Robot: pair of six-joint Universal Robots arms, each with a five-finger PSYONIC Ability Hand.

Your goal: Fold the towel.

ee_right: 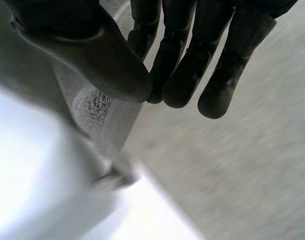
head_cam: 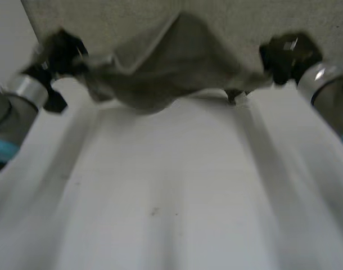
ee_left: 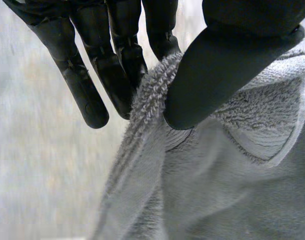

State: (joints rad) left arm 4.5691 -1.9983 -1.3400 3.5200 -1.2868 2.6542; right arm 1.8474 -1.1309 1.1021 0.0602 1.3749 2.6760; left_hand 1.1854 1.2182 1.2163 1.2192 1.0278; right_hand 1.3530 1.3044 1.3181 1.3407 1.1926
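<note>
The towel (head_cam: 177, 62) sits up at 12 o'clock in the head view. Its near edge is raised off the desk (head_cam: 171, 202) and sags in the middle between both hands. At 10 o'clock the left hand (head_cam: 58, 53) has that edge, and at 2 o'clock the right hand (head_cam: 287, 55) has it too. From centre down to 6 o'clock it's bare white desk, wide open! Left wrist view: the thumb clamps the hem against the fingers (ee_left: 117, 85). Right wrist view: thumb and fingers (ee_right: 180, 85) pressed together, pinching a narrow fold of towel.
</note>
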